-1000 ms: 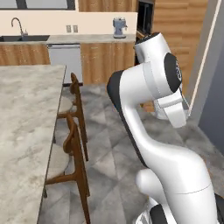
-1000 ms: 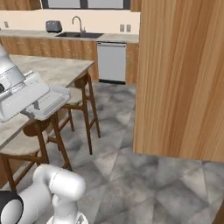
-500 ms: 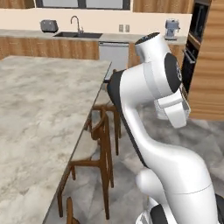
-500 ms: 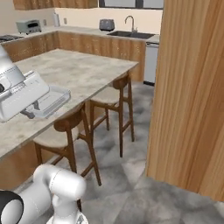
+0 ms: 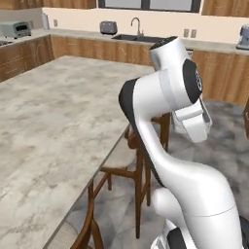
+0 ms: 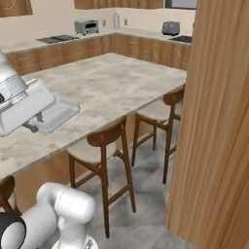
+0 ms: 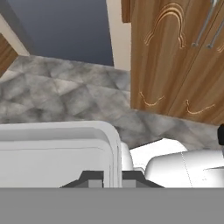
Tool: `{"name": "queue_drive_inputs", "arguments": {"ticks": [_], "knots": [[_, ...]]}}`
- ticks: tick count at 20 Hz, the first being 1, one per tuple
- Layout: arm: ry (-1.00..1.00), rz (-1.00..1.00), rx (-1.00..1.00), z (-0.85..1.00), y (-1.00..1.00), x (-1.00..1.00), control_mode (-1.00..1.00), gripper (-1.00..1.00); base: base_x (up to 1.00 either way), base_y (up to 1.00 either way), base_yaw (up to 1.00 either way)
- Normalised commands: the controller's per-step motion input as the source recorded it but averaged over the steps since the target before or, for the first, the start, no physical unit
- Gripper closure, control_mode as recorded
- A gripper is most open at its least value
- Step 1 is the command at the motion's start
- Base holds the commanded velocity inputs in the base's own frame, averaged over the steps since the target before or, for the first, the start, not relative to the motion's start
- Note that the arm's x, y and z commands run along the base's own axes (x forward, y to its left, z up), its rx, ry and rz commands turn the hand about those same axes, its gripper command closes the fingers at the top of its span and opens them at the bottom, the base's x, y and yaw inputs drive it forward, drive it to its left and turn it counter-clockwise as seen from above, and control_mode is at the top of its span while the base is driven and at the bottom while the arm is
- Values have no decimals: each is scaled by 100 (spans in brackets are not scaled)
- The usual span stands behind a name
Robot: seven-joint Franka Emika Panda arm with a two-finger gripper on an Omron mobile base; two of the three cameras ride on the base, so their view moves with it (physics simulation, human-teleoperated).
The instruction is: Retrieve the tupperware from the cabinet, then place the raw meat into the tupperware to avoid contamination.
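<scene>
My gripper is shut on the tupperware, a clear shallow box with pale edges that juts out from the hand, level, above the island counter's near edge. In the hand view its pale rim runs between my gripper tips. The cabinet, warm-brown wood with carved arches and silver bar handles, stands with its doors closed at the upper right of the hand view. The raw meat is out of view.
A marble-topped island lies ahead, with wooden bar stools along its side. A tall wood panel rises close on the right. Back counters carry a sink and toasters. Grey tiled floor lies below.
The whole picture has swung as the base turned: the island now spreads across both base views. The tupperware stays held in the gripper in the same pose.
</scene>
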Motion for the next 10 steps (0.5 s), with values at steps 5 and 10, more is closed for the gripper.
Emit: {"name": "queue_drive_inputs", "arguments": {"ticks": [5, 10], "knots": [[0, 0, 0, 0, 0, 0, 100, 100, 13, 14, 45], [0, 0, 0, 0, 0, 0, 100, 100, 13, 13, 45]]}}
